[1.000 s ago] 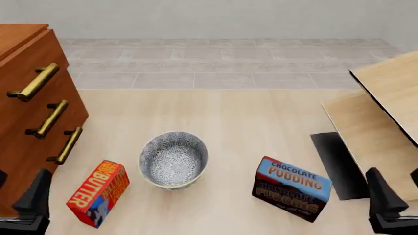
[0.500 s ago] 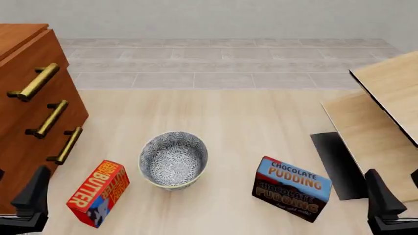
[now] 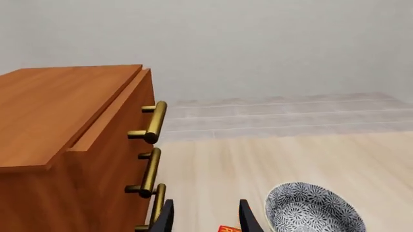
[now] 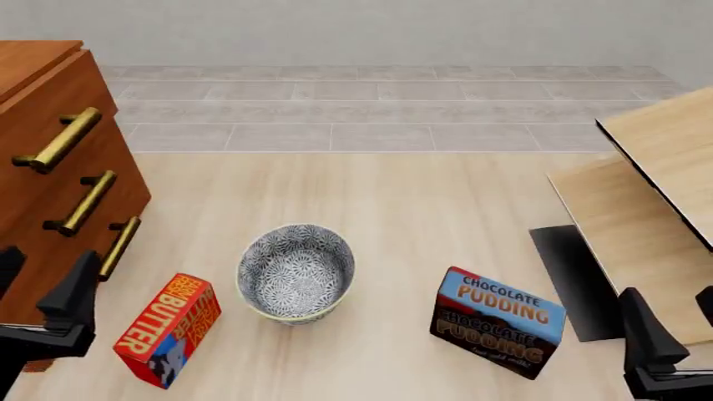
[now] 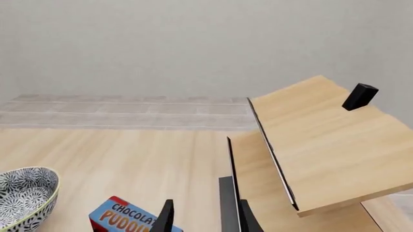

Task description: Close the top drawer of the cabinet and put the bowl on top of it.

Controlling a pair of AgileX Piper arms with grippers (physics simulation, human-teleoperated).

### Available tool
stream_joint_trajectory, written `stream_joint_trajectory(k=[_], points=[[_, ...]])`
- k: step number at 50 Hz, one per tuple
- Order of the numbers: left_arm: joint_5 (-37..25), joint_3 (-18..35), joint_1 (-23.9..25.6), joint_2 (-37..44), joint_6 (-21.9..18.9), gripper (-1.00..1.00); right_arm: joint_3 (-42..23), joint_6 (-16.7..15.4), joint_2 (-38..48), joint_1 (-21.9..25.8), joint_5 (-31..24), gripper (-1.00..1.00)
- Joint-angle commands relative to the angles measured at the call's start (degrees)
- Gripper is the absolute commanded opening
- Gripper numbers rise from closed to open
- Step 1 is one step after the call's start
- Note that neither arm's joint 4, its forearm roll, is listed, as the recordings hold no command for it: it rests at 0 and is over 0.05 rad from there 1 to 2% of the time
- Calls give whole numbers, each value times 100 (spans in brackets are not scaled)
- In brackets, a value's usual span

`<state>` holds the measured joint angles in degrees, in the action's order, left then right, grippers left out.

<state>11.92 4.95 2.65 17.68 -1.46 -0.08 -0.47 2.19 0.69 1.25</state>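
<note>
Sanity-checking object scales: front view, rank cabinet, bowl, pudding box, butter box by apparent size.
1. Reddish-brown wooden cabinet with brass handles, cropped yet clearly largest.
2-3. Grey-and-white floral round bowl and blue-and-brown chocolate pudding box: too alike to rank.
4. Red-and-orange butter box, smallest.

Your left pincer (image 4: 39,288) is matte black with flat, tapered, blade-like fingers (image 4: 78,292) on a blocky black base. Your right pincer (image 4: 674,322) looks the same: plain black wedge finger (image 4: 644,330), no markings, cables or screws visible. Wrist views show only thin black fingertips (image 3: 166,217).
</note>
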Motion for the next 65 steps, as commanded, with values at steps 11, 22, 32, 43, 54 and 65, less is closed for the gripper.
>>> stream_joint_trajectory(k=[11,22,32,43,54,65], points=[[1106,410,158,1517,-41,100,3,1,-73,22,-58,100],[1433,410,219,1858,-215,100,2,22,-143,7,-98,100],[1644,433,288,2114,-309,100,-3,37,-177,-15,-120,100],[2077,559,290,2689,-363,100,-9,31,-135,-47,-71,100],[2165,777,326,2918,-456,100,-5,25,-161,-48,-89,100],[2248,958,339,3157,-513,100,-6,21,-177,-60,-99,100]])
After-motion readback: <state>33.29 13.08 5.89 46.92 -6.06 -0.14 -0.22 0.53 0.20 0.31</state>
